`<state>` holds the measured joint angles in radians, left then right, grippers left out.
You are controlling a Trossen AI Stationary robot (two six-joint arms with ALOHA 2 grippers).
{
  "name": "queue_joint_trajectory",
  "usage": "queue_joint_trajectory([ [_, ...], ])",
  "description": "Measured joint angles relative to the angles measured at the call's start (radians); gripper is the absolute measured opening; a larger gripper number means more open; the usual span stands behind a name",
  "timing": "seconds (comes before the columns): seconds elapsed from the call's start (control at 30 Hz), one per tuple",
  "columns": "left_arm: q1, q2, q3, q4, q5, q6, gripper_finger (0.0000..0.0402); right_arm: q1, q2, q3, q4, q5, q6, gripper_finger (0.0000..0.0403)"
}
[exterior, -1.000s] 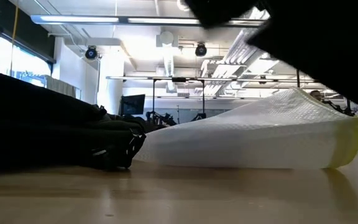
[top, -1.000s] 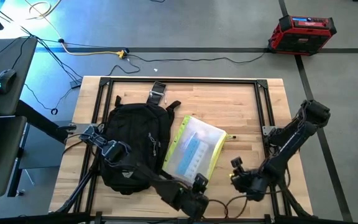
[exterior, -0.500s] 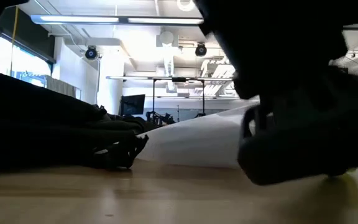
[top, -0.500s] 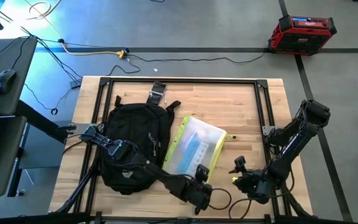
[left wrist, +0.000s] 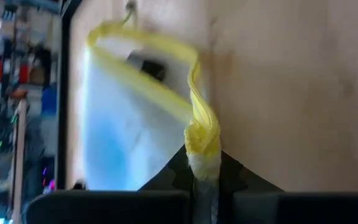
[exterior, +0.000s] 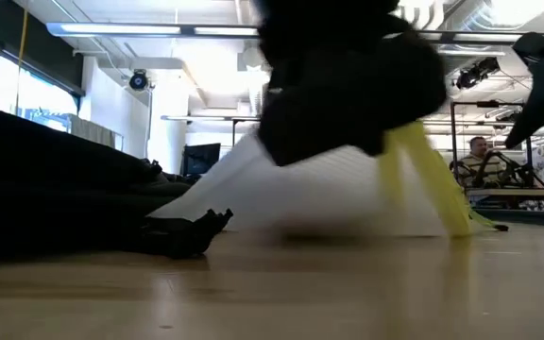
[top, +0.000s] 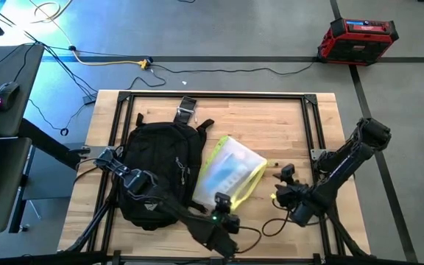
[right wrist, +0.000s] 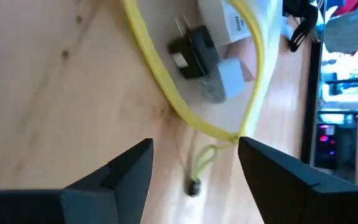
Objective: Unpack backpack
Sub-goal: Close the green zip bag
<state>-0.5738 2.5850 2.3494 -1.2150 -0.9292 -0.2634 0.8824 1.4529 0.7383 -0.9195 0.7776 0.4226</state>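
Black fabric marks the backpack [top: 157,173], which lies left of centre in the high view on the wooden table [top: 271,125], its long axis running from the strap end at the upper middle down toward the lower left. Just beside it, to the right, sits a translucent pouch [top: 230,175] with neon-yellow trim, its left edge touching or overlapping the pack.

The left gripper [top: 221,205] is at the pouch's lower edge in the lower middle of the frame; the left wrist view shows its fingers pinching the bunched yellow trim [left wrist: 202,134], and in the low view the pouch [exterior: 348,184] is tented up off the wood. Small dark and white items show through the pouch wall in the right wrist view.

The right gripper [top: 280,188] hovers just right of the pouch, fingers spread wide with the pouch's yellow-trimmed corner at the gap between them.

The backpack lies to the left of both grippers; the left arm is nearer, so reaching into it again likely falls to that arm once the pouch is set down.
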Motion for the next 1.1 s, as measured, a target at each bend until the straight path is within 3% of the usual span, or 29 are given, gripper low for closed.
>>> queue_joint_trajectory([
  [0.2, -0.021, -0.005, 0.007, -0.282, -0.023, -0.256, 0.0000, -0.118, 0.000, -0.003, -0.003, 0.001, -0.050, 0.0224],
  [0.33, -0.033, -0.005, 0.006, -0.355, -0.025, -0.358, 0.0000, -0.215, 0.001, -0.035, 0.080, 0.000, -0.145, 0.0224],
  [0.5, -0.037, -0.005, 0.006, -0.354, -0.026, -0.361, 0.0000, -0.292, 0.001, -0.074, 0.250, -0.013, -0.476, 0.0213],
  [0.67, -0.035, -0.005, 0.006, -0.356, -0.026, -0.362, 0.0000, -0.337, 0.001, -0.084, 0.299, -0.042, -0.771, 0.0190],
  [0.9, -0.035, -0.005, 0.006, -0.356, -0.026, -0.362, 0.0000, -0.401, 0.001, -0.084, 0.325, -0.119, -0.905, 0.0158],
  [1.1, -0.035, -0.005, 0.006, -0.357, -0.025, -0.363, 0.0000, -0.416, 0.004, -0.083, 0.460, -0.199, -0.956, 0.0089],
])
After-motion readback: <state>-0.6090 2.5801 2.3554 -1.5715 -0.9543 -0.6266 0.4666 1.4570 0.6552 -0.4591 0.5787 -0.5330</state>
